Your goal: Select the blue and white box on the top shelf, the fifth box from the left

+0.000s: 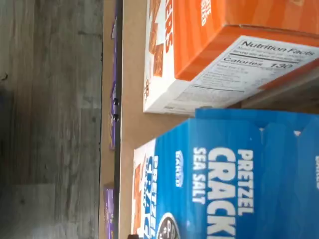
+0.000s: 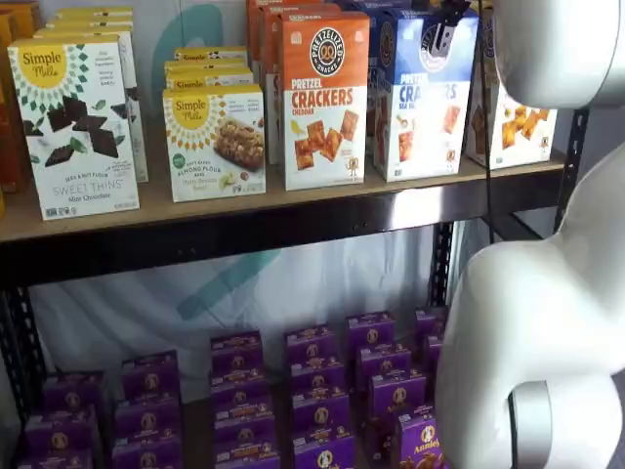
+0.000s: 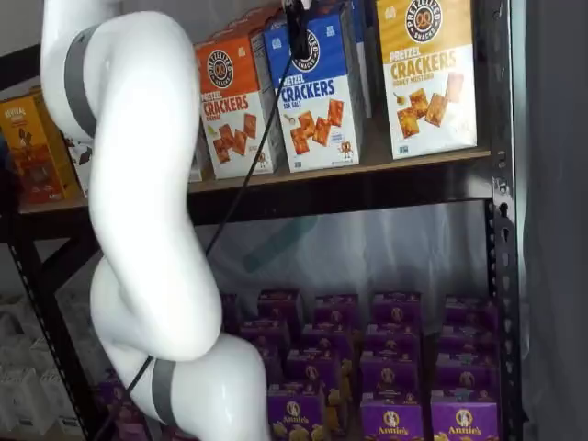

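Observation:
The blue and white box (image 2: 425, 98) stands on the top shelf (image 2: 293, 203), between an orange CHEDDAR box (image 2: 324, 98) and a yellow and white cracker box (image 2: 513, 122). It shows in both shelf views (image 3: 317, 101). The wrist view shows its blue top, printed PRETZEL CRACKERS SEA SALT (image 1: 224, 179), close up. The orange box (image 1: 199, 45) stands beside it on the tan board (image 1: 132, 99). My gripper (image 2: 444, 31) hangs from the view's top edge, right at the upper front of the blue box. It is a black finger with a cable in a shelf view (image 3: 299, 29). No gap shows between the fingers.
Simple Mills boxes (image 2: 73, 127) (image 2: 215, 142) stand further left on the top shelf. Several purple Annie's boxes (image 2: 312, 391) fill the lower level. My white arm (image 3: 147, 202) stands between the cameras and the shelves. Black uprights (image 3: 501, 230) frame the shelf.

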### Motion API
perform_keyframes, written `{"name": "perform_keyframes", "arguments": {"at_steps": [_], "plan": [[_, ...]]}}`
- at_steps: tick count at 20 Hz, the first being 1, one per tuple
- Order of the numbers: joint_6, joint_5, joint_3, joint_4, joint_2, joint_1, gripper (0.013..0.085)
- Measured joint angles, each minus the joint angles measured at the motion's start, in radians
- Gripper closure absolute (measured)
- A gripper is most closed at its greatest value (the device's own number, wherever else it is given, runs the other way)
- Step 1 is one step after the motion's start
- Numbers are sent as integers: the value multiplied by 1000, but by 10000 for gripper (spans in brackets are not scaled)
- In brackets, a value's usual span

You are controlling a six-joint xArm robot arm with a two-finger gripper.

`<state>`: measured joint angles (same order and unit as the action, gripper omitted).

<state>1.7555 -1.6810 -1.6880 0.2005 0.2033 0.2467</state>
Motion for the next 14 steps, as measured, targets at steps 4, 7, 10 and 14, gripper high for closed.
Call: {"name": "perform_keyframes", "arguments": {"at_steps": [4,7,10,14], "plan": [[0,1,2,6,1,2,250],[0,4,6,7,4,2,330],[0,10,11,5,8,1,330],[1,7,11,8,10,4,370]]}}
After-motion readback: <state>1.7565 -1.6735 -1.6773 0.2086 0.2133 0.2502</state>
